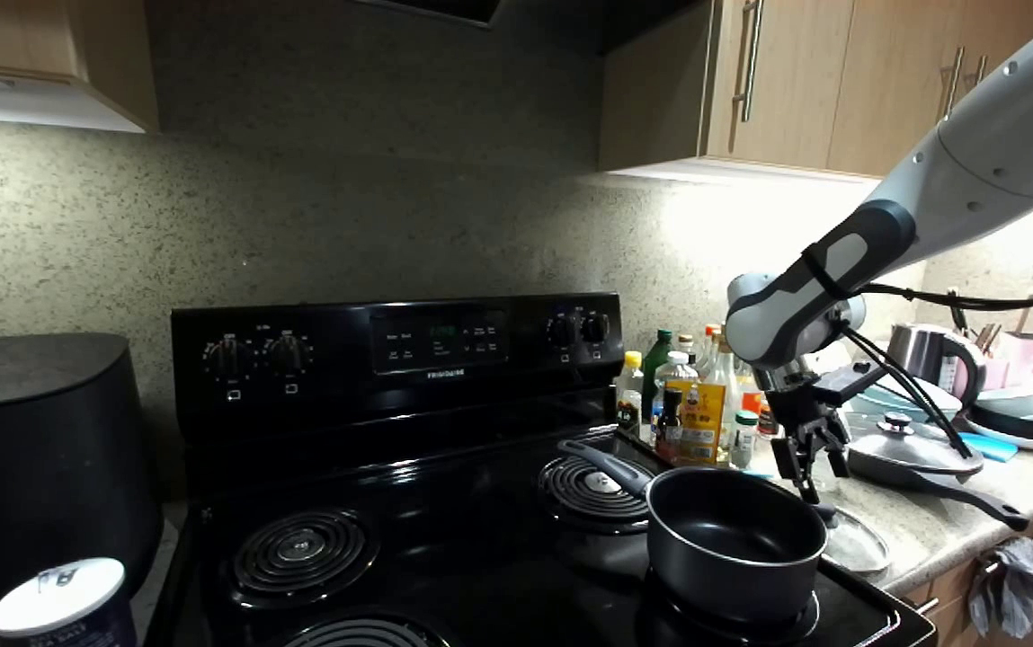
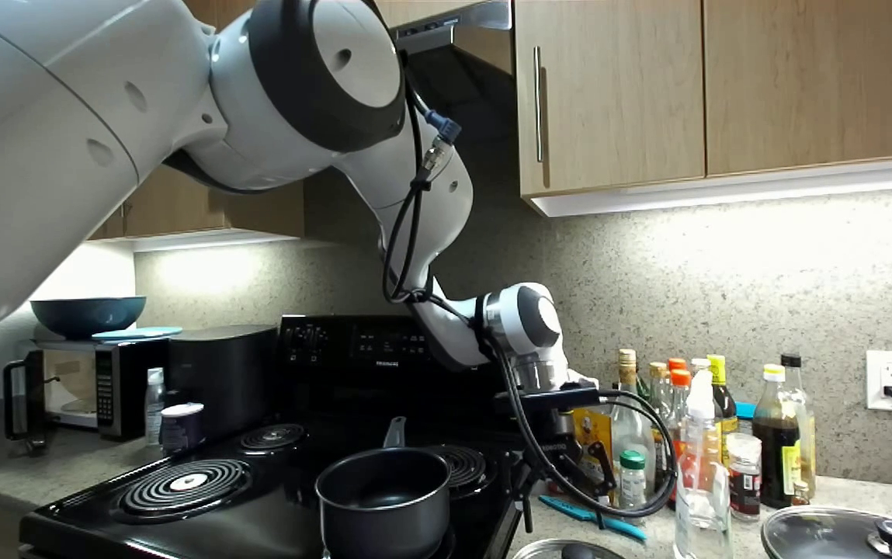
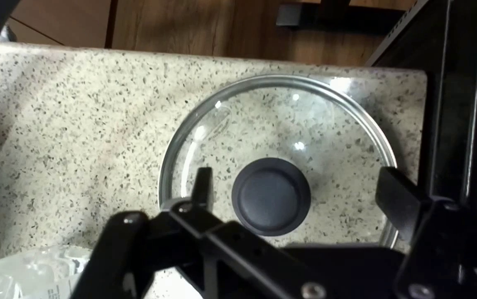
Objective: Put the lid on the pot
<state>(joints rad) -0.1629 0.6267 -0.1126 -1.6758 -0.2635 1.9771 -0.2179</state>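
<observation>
Pot (image 1: 723,580): right here on the stove (image 1: 462,530), uncovered, handle (image 1: 606,467) pointing toward the back.
Lid (image 3: 277,133): just past the pot, lying flat on the counter (image 3: 84,137), knob (image 3: 271,197) up.
Claw (image 3: 296,187): over the lid, spread wide to either side of that knob, gripping nothing.
Bottles (image 1: 676,371): bunched farther back, near the wall (image 1: 444,225).

"FRIGIDAIRE" on the stove control panel (image 1: 404,359), "SEA SALT" on a white-lidded canister (image 1: 63,607)
</observation>
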